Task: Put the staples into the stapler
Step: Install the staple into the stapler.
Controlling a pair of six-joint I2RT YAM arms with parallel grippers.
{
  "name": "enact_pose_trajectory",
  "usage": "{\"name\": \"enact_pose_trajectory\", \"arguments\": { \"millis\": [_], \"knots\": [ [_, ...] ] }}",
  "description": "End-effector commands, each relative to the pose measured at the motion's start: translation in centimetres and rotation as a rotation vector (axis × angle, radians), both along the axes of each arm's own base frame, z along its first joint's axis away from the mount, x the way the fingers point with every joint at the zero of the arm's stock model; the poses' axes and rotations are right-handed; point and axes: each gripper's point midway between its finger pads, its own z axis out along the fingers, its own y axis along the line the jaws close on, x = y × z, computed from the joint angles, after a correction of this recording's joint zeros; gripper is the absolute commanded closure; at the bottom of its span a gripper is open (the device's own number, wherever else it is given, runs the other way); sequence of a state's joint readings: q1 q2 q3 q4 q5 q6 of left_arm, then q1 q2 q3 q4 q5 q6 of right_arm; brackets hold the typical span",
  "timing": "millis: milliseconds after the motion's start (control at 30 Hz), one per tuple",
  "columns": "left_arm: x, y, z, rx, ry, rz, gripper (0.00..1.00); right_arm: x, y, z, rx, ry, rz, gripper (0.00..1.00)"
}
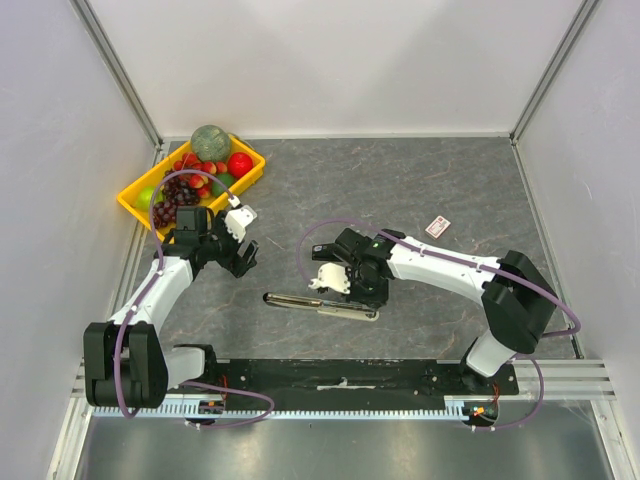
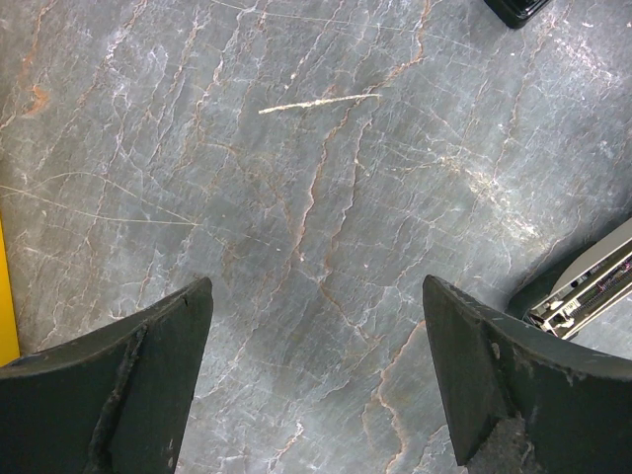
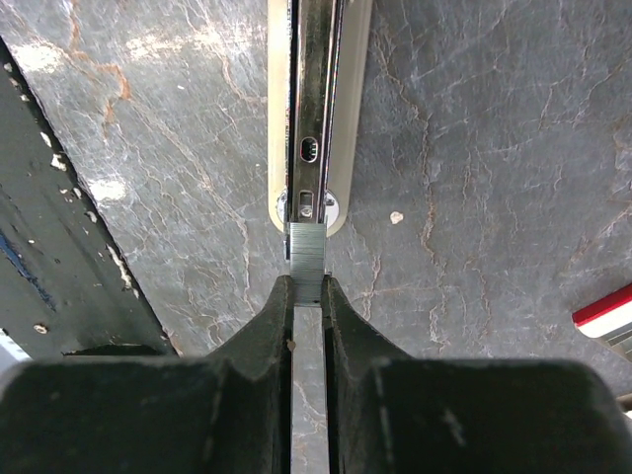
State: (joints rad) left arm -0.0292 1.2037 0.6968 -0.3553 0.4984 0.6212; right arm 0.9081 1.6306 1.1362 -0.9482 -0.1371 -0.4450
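The right gripper [image 3: 308,286] is pinching a grey strip of staples [image 3: 307,252], its jaws nearly closed on the strip's near end. The strip's far end is meeting the open magazine channel of the stapler [image 3: 316,99], which is lying straight ahead of the jaws on the grey tabletop [image 3: 474,148]. A white-and-red staple box [image 3: 607,314] is sitting off to the jaws' right. The left gripper [image 2: 316,286] is hovering above the tabletop, jaws spread wide and holding nothing, with the stapler's end showing just beyond its right jaw.
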Motion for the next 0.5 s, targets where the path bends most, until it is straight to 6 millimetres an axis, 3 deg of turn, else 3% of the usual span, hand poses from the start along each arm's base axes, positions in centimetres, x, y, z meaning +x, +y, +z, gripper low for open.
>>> {"name": "enact_pose_trajectory", "arguments": {
  "millis": [0, 467],
  "knots": [
    [0.71, 0.15, 0.33, -0.014, -0.021, 0.028, 0.08, -0.07, 0.87, 0.99, 0.019, -0.003, 0.023, 1.00],
    [0.70, 0.10, 0.20, -0.016, -0.020, 0.026, 0.08, 0.19, 1.27, 0.44, 0.003, -0.014, 0.023, 1.00]
  ]
}}
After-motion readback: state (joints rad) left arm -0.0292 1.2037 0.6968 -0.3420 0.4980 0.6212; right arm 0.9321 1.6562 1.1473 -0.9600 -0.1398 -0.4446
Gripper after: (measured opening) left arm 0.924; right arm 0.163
